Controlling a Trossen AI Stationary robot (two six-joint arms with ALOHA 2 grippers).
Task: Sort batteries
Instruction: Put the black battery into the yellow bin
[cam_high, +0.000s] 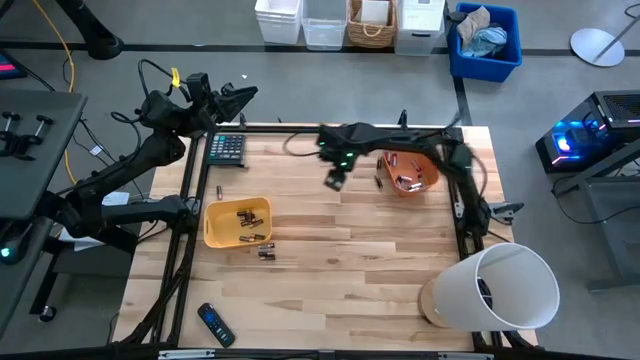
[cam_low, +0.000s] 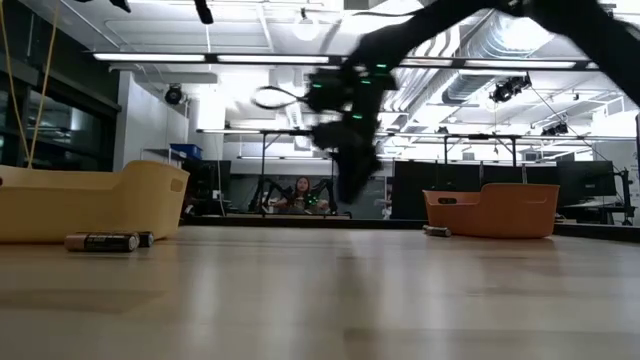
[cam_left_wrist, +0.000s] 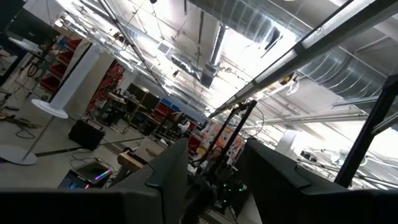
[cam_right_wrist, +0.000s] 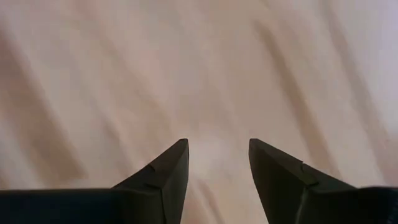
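Note:
Several batteries lie in the yellow bin (cam_high: 237, 221) and in the orange bin (cam_high: 408, 172). Loose batteries rest on the wood by the yellow bin's near side (cam_high: 266, 250), at its far left (cam_high: 219, 190) and beside the orange bin (cam_high: 380, 182). My right gripper (cam_high: 335, 181) hangs open over bare wood between the two bins, pointing down, with nothing between its fingers (cam_right_wrist: 217, 146). In the low view it is a blurred dark shape (cam_low: 350, 185) above the table. My left gripper (cam_high: 245, 95) is raised past the table's far left corner, open and empty (cam_left_wrist: 214, 152).
A dark calculator (cam_high: 226, 148) lies at the far left of the table and a black remote (cam_high: 215, 325) near the front left. A white cylinder (cam_high: 495, 290) stands upright at the near right corner. Bare wood spreads between the bins.

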